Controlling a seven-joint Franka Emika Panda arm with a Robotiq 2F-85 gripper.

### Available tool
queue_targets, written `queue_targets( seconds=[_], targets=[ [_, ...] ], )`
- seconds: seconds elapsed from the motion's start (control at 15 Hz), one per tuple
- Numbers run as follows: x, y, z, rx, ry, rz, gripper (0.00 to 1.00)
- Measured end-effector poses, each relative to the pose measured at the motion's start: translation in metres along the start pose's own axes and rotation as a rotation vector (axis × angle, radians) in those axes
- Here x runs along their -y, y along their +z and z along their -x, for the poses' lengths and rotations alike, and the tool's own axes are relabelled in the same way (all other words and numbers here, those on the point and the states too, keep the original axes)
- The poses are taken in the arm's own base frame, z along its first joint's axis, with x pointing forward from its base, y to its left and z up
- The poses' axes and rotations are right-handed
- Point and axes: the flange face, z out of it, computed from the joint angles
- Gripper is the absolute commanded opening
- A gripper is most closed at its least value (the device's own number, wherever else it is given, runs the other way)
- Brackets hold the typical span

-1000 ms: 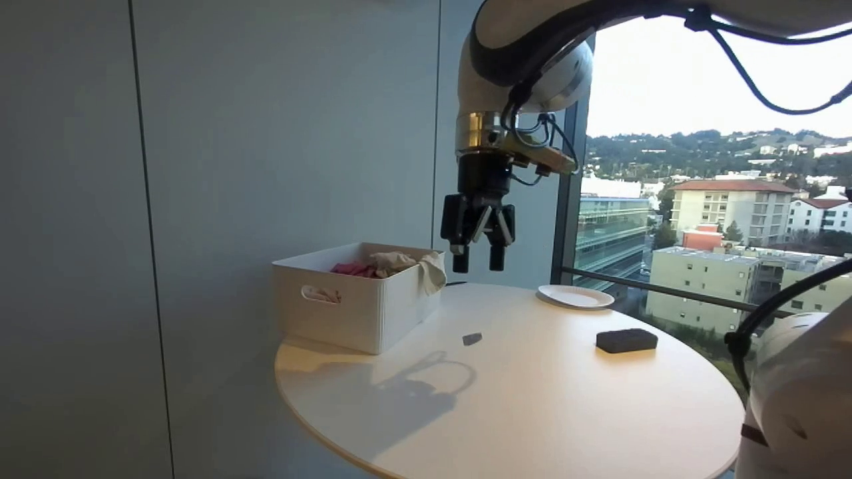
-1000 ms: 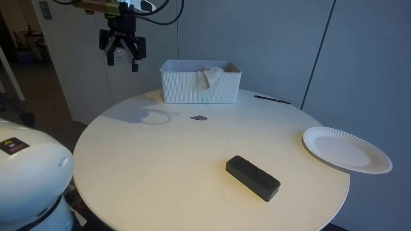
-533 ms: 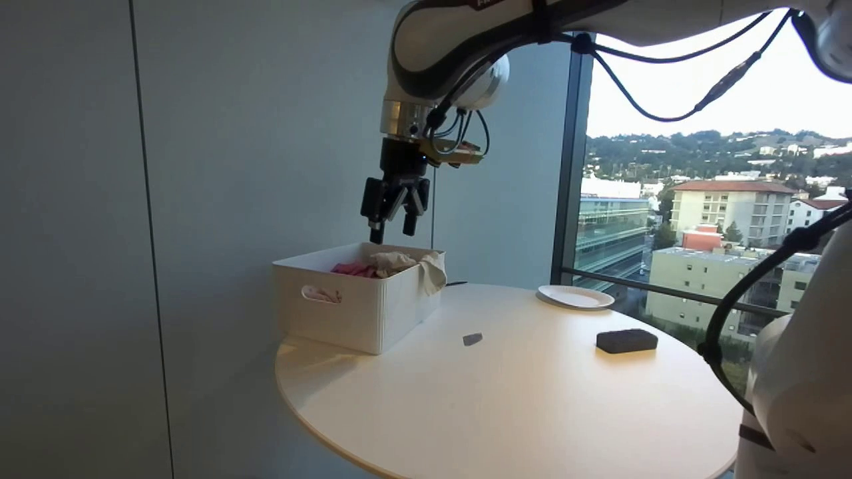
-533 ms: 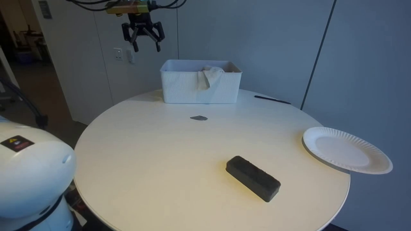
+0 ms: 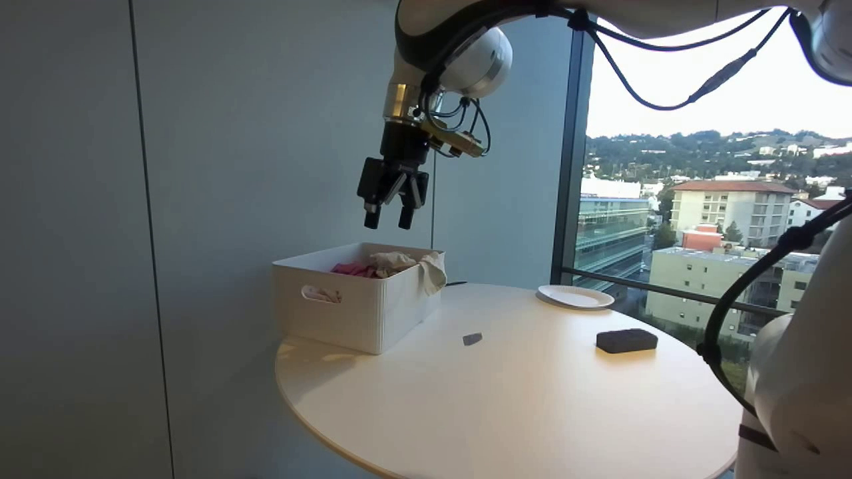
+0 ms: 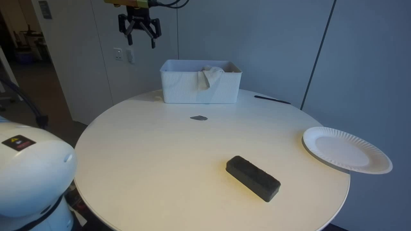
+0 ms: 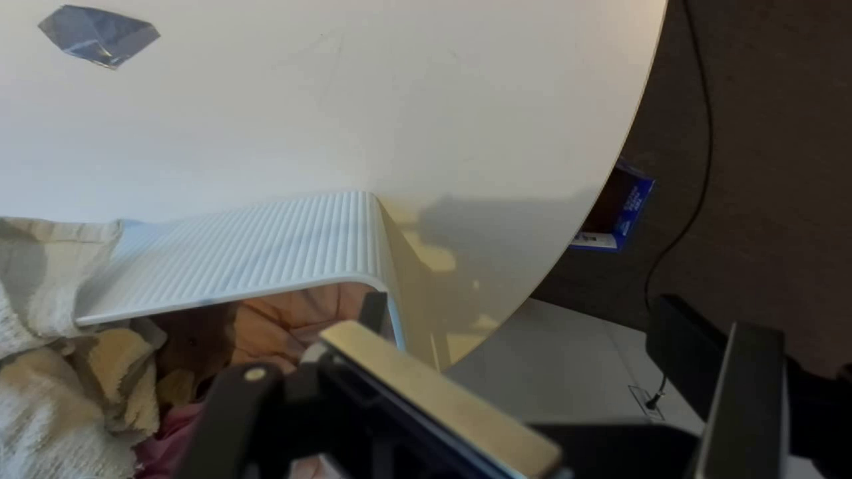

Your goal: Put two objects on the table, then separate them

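Note:
A pink-red cloth (image 5: 355,269) lies inside the white box, beside a beige-brown fuzzy lump (image 5: 391,262); its paler part drapes over the box's rim. Only the draped beige part (image 6: 210,77) shows well from the table side. In the wrist view the pink-red cloth (image 7: 168,436) is partly covered by the beige fuzzy material (image 7: 60,412), and peach-coloured fabric (image 7: 293,319) fills the corner. My gripper (image 5: 389,219) hangs above box height, slightly tilted, its fingers wide apart around nothing. In an exterior view the gripper (image 6: 141,43) is off the box's end. The round cream-white table (image 6: 160,160) carries the box.
The white box (image 5: 333,313) stands near the table's edge by the wall. A grey shiny scrap (image 7: 98,36) lies in front of it. Farther away are a black block (image 6: 253,178), a paper plate (image 6: 346,150) overhanging the edge, and a dark pen-like stick (image 6: 272,99).
My gripper has travelled from above the table towards the box, then risen a little and tilted. It has stayed open. The box and its contents have not moved.

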Motion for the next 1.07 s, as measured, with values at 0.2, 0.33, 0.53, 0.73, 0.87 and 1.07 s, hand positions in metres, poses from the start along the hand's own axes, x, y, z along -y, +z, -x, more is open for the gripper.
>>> queue_targets(
  seconds=[0.2, 0.33, 0.53, 0.73, 0.87, 1.07],
  targets=[
    [-0.008, 0.01, -0.008, -0.007, 0.0, 0.034, 1.0],
    [-0.027, 0.025, -0.028, -0.047, 0.001, 0.086, 1.0],
    [-0.063, 0.053, -0.074, -0.111, -0.008, 0.165, 1.0],
    [-0.096, 0.079, -0.121, -0.153, -0.034, 0.247, 1.0],
    [-0.115, 0.093, -0.149, -0.184, -0.055, 0.302, 1.0],
    [-0.146, 0.108, -0.18, -0.208, -0.054, 0.349, 1.0]
  ],
)
